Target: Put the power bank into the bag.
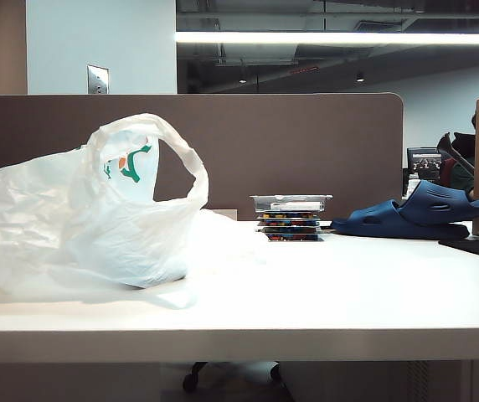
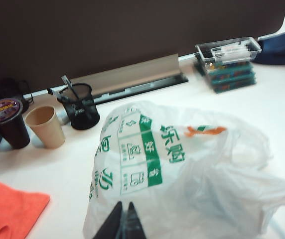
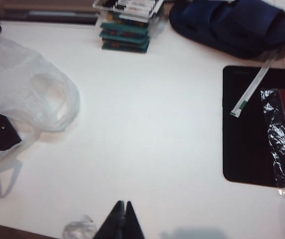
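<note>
found left end effector (image 2: 123, 221) with fingers pressed together, empty, hovering over the bag (image 2: 182, 169). found right end effector (image 3: 121, 219) likewise closed on nothing, above bare surface (image 3: 147, 139) beside the bag. located no power bank in any view; could not tell whether hidden inside the crinkled bag. judged placement step either finished or not begun. recommended, for next move, confirming the power bank's whereabouts before opening either end effector for a grasp.
</note>
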`<state>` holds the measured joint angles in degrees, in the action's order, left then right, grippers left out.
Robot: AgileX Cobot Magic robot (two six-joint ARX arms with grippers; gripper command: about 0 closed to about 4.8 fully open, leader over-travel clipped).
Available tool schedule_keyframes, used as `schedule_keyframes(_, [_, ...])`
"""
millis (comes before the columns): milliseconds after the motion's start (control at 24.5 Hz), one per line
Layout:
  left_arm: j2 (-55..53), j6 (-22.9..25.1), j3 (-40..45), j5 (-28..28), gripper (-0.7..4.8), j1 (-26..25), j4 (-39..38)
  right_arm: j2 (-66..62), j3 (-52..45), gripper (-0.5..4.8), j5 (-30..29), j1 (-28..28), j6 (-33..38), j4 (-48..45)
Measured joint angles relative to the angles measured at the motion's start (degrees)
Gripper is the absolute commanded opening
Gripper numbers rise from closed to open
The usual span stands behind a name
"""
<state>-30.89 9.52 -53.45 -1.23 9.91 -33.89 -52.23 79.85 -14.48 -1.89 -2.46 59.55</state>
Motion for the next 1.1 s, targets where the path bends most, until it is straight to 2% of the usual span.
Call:
schedule_keyframes(204, [9.8, -1.4, 7.9, 0.0, -0.06, 0.0, 6.2, 8.4, -13.5, -0.09, -0.1, 0.0, 1.2, -9.3])
schedule_keyframes(285, [12.7, -1.4, 10.6, 0.0, -0.06, 0.0, 6.3, 10.5, -17.2, -0.09, -0.1, 0.0, 1.6, -11.9])
schedule_keyframes(408, [18.2, -2.3, 14.8, 0.0, -0.06, 0.0, 10.1, 15.3, -25.9, -0.09, 0.1, 0.0, 4.4, -20.5])
schedule_keyframes(571, [23.9, -2.6, 20.8, -0.5, -0.06, 0.0, 11.5, 20.8, -35.7, -0.09, 0.3, 0.0, 7.5, -29.1])
schedule_keyframes(775, [28.2, -2.8, 25.9, -1.9, -0.06, 0.0, 14.6, 24.3, -42.5, -0.09, 0.3, 0.0, 8.7, -36.0])
schedule_keyframes(856, [30.7, -2.8, 30.2, -2.8, -0.06, 0.0, 18.4, 26.4, -46.1, -0.09, 0.4, 0.1, 9.1, -39.1])
schedule_keyframes(1101, [30.7, -2.9, 37.4, -3.8, -0.06, 0.1, 25.2, 29.1, -54.9, -0.09, 0.8, 0.2, 10.7, -47.9])
